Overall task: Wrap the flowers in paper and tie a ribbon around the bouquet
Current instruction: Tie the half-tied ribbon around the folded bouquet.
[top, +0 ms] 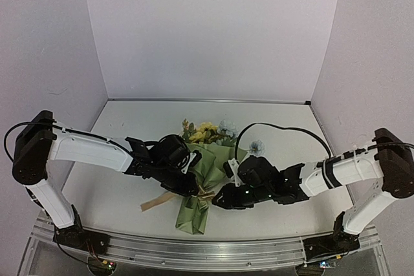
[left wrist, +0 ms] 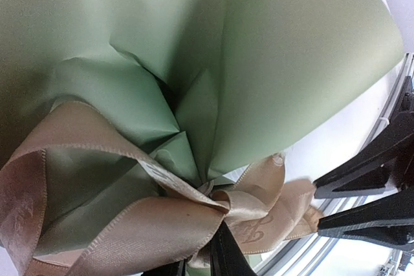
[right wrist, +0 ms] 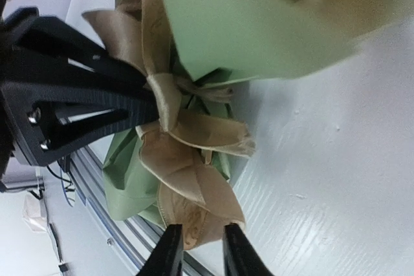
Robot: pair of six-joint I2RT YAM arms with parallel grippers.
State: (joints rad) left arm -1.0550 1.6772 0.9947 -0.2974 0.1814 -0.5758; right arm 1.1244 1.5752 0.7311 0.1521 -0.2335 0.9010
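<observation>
Ribbon point(right wrist: 194, 137) soft, slick, likely slips, best pinched near knot point(right wrist: 165, 95): left claw point(right wrist: 154, 95) clamped there, right claw point(right wrist: 204, 250) barely parted astride a loop point(right wrist: 194, 214), grip unclear.

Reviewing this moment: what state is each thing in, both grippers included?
flowers: bundled in the paper, blooms sticking out at the far end.
paper: wrapped into a cone, pinched in at the neck, lying on the table.
ribbon: knotted round the neck in a loose bow.
left gripper: shut on the ribbon at the knot.
right gripper: jaws slightly apart, a ribbon loop between the fingertips.
</observation>
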